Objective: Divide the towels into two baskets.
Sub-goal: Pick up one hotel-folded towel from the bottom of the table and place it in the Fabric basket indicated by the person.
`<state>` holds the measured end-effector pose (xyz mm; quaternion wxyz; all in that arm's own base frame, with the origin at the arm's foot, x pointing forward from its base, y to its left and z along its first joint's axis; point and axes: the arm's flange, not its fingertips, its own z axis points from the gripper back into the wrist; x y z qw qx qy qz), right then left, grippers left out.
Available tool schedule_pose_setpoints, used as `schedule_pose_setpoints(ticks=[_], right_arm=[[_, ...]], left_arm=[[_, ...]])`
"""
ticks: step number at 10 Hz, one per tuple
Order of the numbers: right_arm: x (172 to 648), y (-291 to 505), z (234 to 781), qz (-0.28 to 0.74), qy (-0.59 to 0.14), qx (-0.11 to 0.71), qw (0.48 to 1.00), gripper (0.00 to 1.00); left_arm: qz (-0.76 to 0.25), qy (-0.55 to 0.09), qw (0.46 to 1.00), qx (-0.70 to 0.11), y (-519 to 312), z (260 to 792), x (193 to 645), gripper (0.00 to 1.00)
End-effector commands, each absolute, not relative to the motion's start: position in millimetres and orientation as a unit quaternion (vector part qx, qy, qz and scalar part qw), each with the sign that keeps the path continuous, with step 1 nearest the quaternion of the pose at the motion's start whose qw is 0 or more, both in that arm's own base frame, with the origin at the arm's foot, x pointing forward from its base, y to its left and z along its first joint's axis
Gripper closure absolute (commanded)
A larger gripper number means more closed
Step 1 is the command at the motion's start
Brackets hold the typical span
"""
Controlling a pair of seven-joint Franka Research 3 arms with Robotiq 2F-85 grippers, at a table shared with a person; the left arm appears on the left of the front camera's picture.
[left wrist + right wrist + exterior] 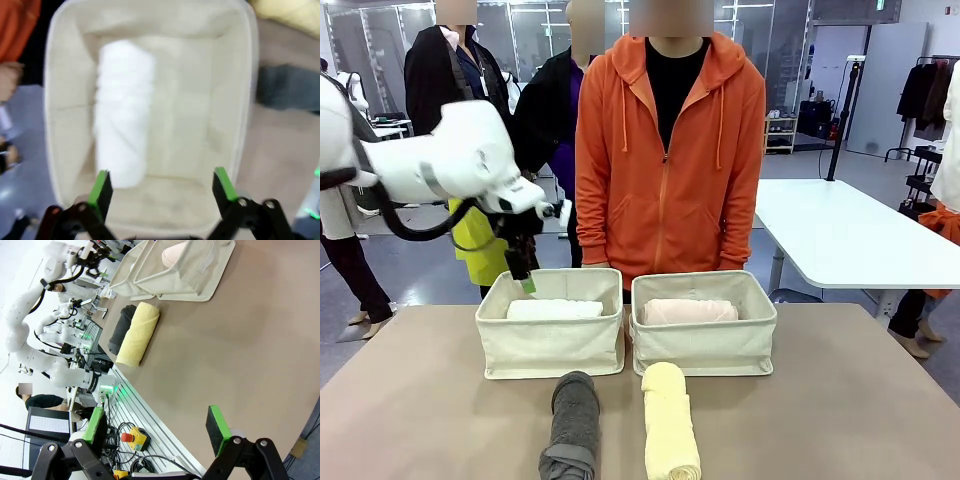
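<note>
Brown tabletop [840, 400], white table [840, 235] behind, glossy grey floor [430, 275], clothes rack [930, 90] far right

White arm [440, 165], black green-padded gripper [525, 283]

First towel [555, 310] in left basket [550, 350], second towel [688, 311] in right basket [705, 350], two towels [573, 420] nearer

Plain cream, unpatterned: the left cream canvas basket [550, 348] and the right cream canvas basket [705, 348]. Left holds a white terry towel roll [555, 310], right a pale pink terry towel roll [688, 312]. Nearer, on the tan table [420, 420], lie a dark grey terry towel roll [573, 420] at left and a pale yellow terry towel roll [670, 425] at right. The left gripper [162, 181] is black with green pads. The far person's zipped hooded jacket [665, 180] is orange.
</note>
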<state>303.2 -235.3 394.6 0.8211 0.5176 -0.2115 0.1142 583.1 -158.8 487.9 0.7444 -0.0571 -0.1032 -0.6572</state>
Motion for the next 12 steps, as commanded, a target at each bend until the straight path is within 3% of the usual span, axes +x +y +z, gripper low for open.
schedule_pose_setpoints(ticks=[1, 5, 12], right_arm=[[301.7, -234.6, 397.5, 0.109, -0.208, 0.515, 0.824, 0.0], [301.7, -234.6, 397.5, 0.109, -0.208, 0.515, 0.824, 0.0], [301.7, -234.6, 397.5, 0.109, -0.208, 0.515, 0.824, 0.0]], left_arm=[[-0.607, -0.136, 0.769, -0.148, -114.8, 506.4, 544.2, 0.0], [-0.496, -0.142, 0.773, -0.37, 12.4, 516.5, 438.7, 0.0], [-0.249, -0.274, 0.795, -0.48, 187.7, 426.8, 305.8, 0.0]])
